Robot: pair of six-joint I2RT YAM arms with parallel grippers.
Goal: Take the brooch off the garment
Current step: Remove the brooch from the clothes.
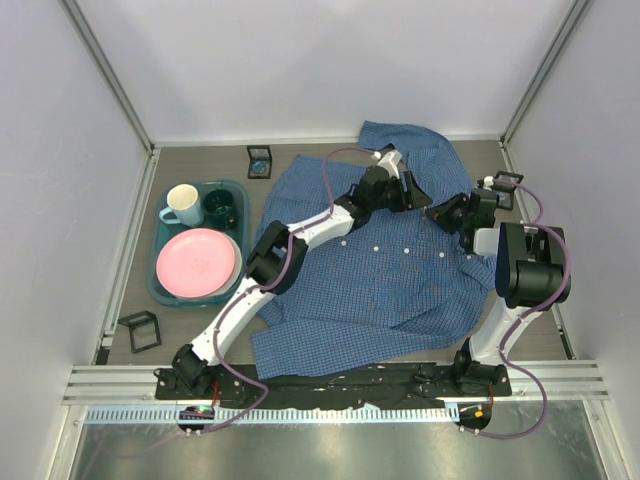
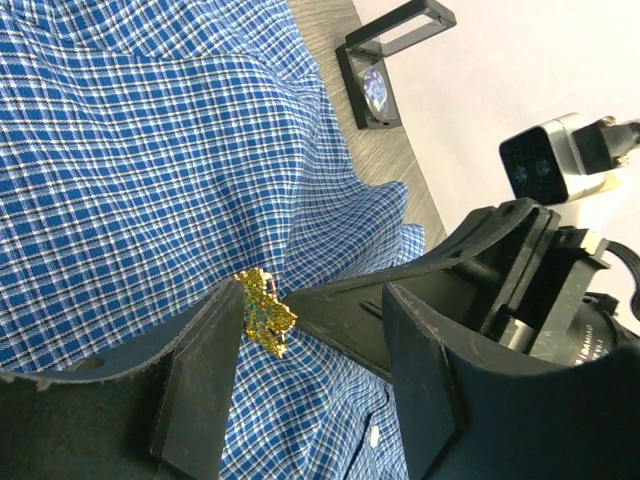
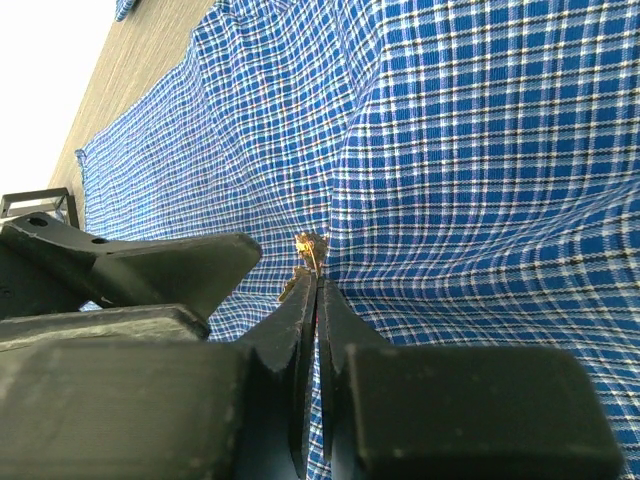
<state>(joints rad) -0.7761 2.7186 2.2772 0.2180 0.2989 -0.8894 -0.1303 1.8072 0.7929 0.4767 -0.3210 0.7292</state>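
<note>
Left claw (image 2: 318, 300): jaws stand well apart, straddling the pinned spot; 1 finger sits just beside the brooch (image 2: 265, 312) and grips nothing.
Garment (image 2: 130, 180): spread on the counter (image 2: 385, 165), with the cloth drawn into a ridge at the pin.
Brooch: gold, on that ridge in the shirt's far half, between the 2 claws.
Right claw (image 3: 318, 285): fingers pressed together on the brooch's edge; I cannot tell whether cloth is caught too.
Step in hand: probably freeing the pin, not yet done.
Doing it well: close the left claw on cloth just beside the brooch to anchor it, then draw the brooch slowly along the pin's line.
Risk: a straight lift tents the shirt, and the small piece may slip.
</note>
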